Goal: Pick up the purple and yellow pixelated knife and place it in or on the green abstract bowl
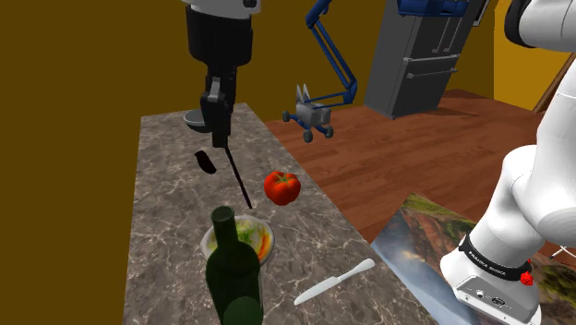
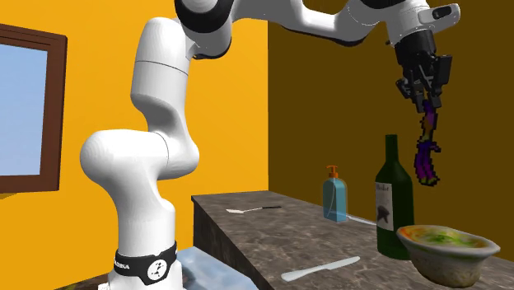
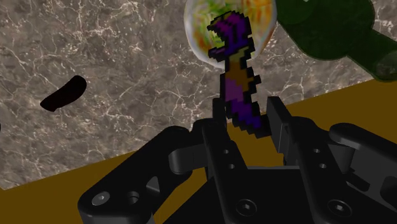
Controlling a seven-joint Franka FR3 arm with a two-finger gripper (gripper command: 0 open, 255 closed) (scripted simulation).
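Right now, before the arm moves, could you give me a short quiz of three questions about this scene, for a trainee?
1. True or false: the purple pixelated knife lies on the counter.
2. Which thing stands nearest the bowl? A) red tomato B) dark green wine bottle C) white knife
3. What is the gripper shut on?
Key: 1 false, it hangs from the gripper, high above the counter. 2 B. 3 the purple pixelated knife.
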